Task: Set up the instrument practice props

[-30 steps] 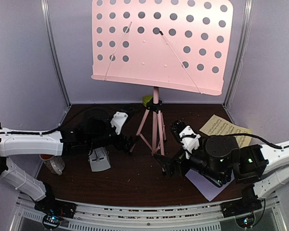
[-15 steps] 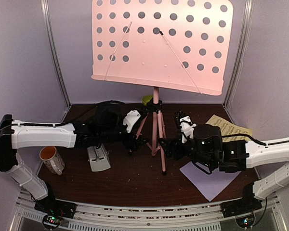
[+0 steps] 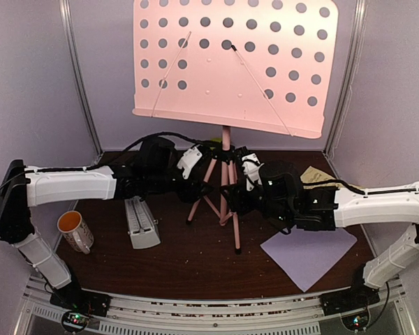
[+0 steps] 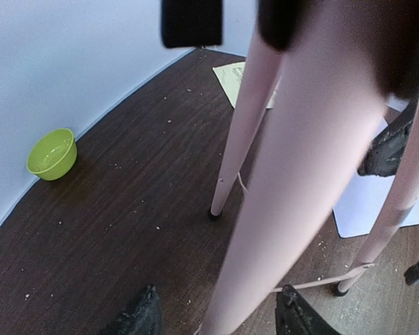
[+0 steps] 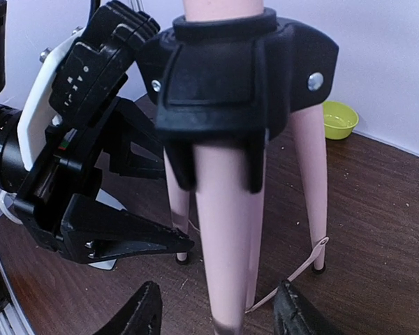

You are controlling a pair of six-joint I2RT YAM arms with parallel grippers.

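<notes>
1. Straddling a leg of the pink music stand [image 3: 227, 63], my left gripper [image 4: 216, 317] stands agape, unclamped.
2. My right gripper [image 5: 220, 314] gapes likewise round a leg.
3. The stand is upright mid-table [image 3: 195, 265]; open tabletop lies before its feet.

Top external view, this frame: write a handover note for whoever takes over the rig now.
Left gripper: open, straddling a leg of the pink music stand.
Right gripper: open around a leg too.
Stand upright, desk bare.
Lavender page flat on the table right of the stand; yellow page farther back, partly hidden.
Grey metronome lies left of the stand.
To do: pages onto desk, metronome set up.
</notes>
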